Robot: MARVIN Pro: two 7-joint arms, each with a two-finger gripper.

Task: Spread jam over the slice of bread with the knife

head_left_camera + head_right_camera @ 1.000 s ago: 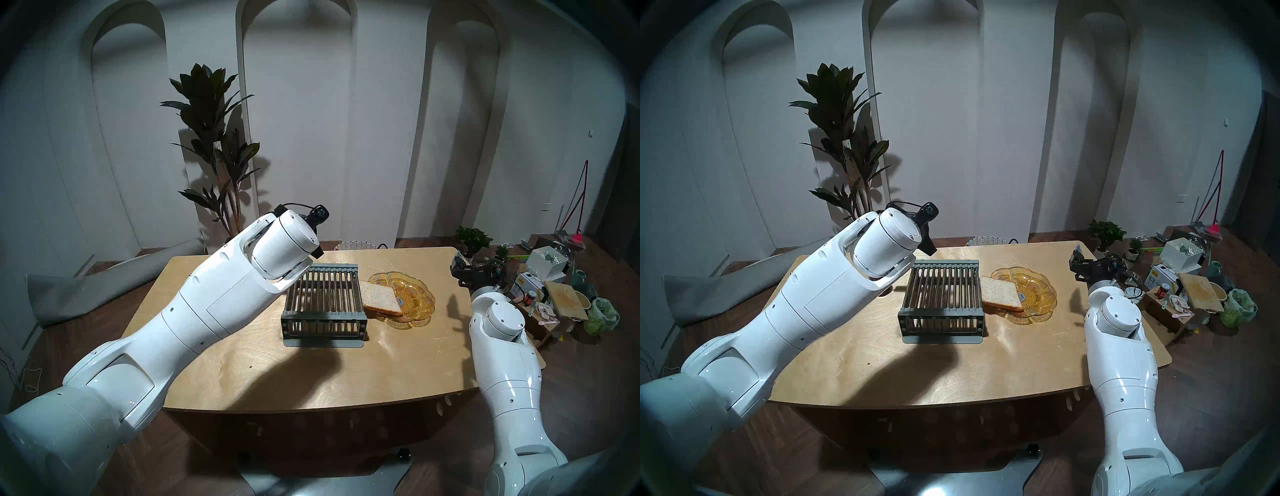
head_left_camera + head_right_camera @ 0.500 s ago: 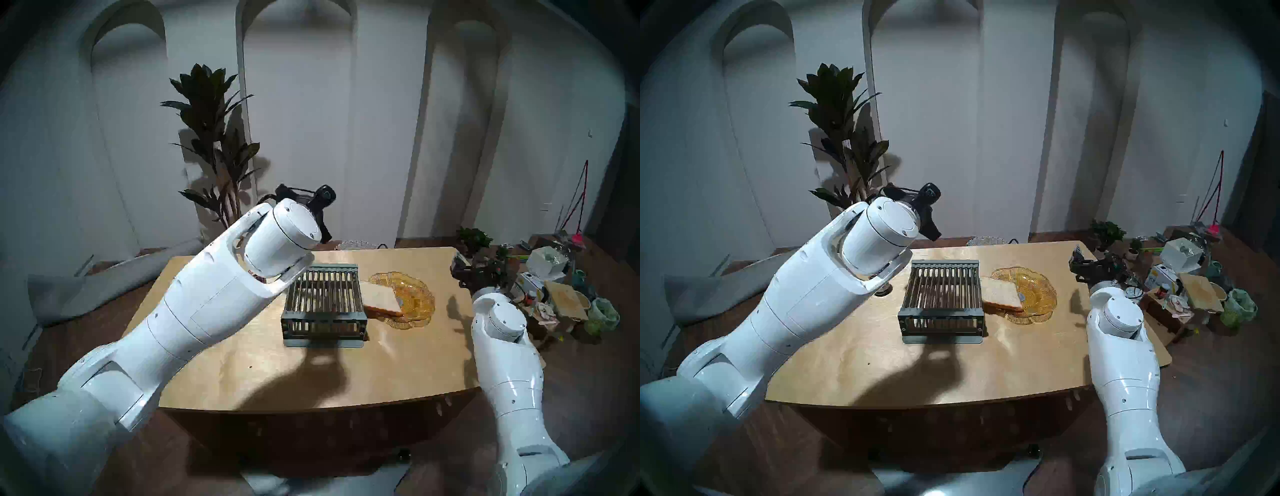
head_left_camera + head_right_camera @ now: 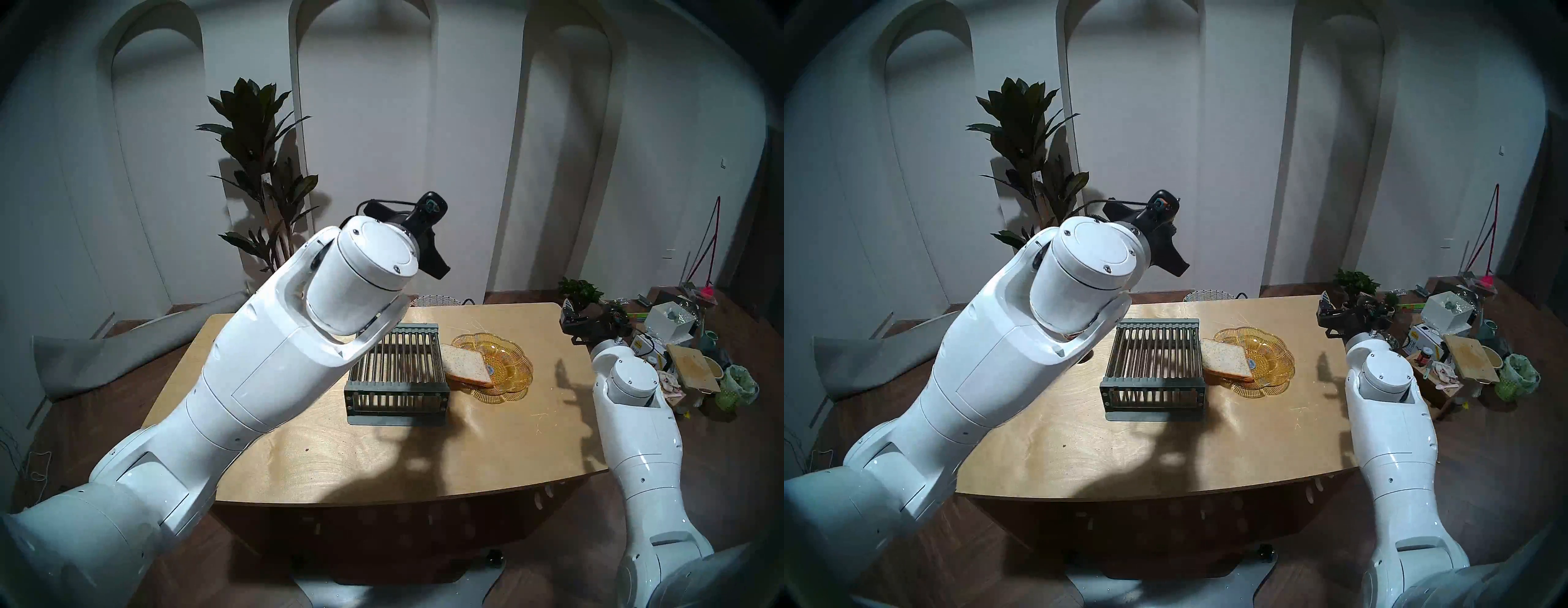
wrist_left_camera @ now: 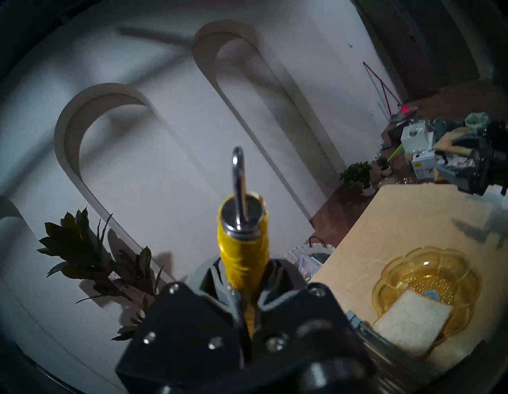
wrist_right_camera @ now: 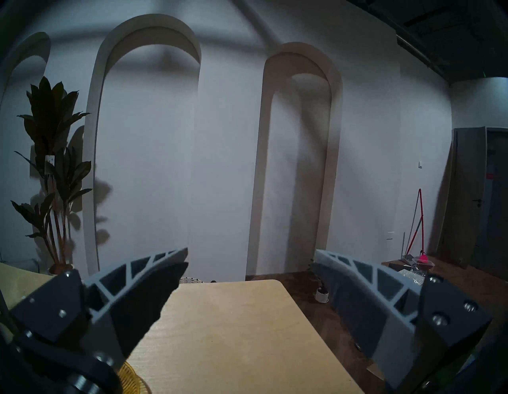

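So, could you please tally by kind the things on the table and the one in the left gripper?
Rack: 1
Glass dish: 1
Bread slice: 1
Knife, held in the left gripper: 1
Total: 4
A jam jar may sit behind the left arm; too hidden to count.

A: What differs from a second ago?

B: My left arm point(image 3: 271, 373) now sits higher and nearer the head camera, its gripper point(image 4: 244, 291), closed on the knife point(image 4: 242, 234), lifted above the table's point(image 3: 382, 463) far edge.

A: And the right?

B: My right arm point(image 3: 636, 424) has shifted slightly rightward; its shadow follows.
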